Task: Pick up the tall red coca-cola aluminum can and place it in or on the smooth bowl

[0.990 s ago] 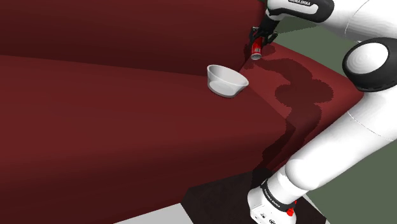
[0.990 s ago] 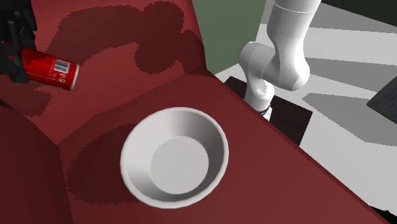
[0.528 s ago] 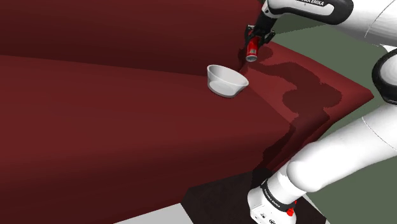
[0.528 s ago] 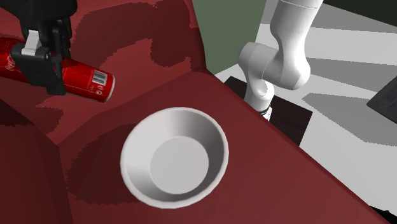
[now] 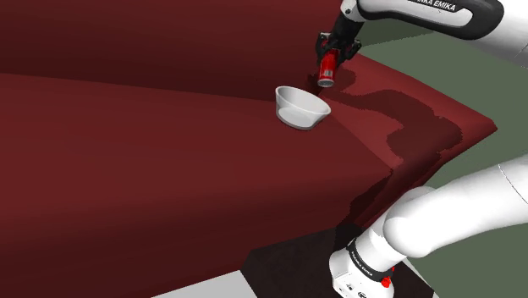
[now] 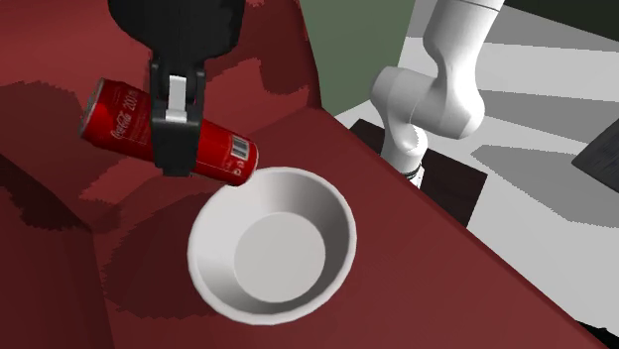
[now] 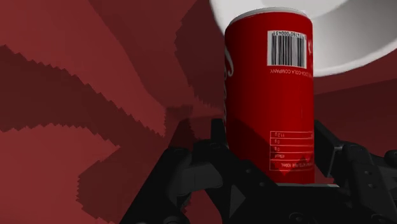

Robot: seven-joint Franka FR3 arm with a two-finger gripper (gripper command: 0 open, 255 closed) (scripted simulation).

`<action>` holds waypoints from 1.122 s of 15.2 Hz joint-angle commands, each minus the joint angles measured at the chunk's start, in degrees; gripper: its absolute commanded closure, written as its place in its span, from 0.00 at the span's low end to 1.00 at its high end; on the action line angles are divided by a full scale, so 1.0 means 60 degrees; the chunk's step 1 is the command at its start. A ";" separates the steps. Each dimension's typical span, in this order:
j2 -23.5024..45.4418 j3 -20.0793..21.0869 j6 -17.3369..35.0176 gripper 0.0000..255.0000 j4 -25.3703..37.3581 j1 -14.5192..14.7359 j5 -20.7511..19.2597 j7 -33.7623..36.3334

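Observation:
A tall red Coca-Cola can hangs in the air, lying nearly on its side, with my black gripper shut around its middle. Its barcode end reaches just over the near rim of the smooth white bowl, which sits on the dark red cushion. In the shoulder view the can hangs under the gripper, just above and right of the bowl. In the wrist view the can stands clasped between both fingers, with the bowl beyond its far end.
The bowl rests on a broad dark red sofa seat, with the backrest rising behind it. The seat's edge drops off at the shoulder view's right. The robot's base stands on the floor there, and its arm rises beyond the cushion's edge.
The gripper has carried the can toward the bowl, to the second exterior view's right, and it now hangs at the bowl's rim. The bowl has stayed where it was.

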 commanded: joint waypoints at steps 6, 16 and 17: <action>-0.0589 0.1141 -0.0663 1.00 -0.0390 0.0474 0.0100 0.1450; -0.0884 0.1091 0.0536 1.00 -0.1929 0.0484 0.0024 0.1793; -0.0903 0.1087 0.0656 1.00 -0.2072 0.0484 0.0014 0.1828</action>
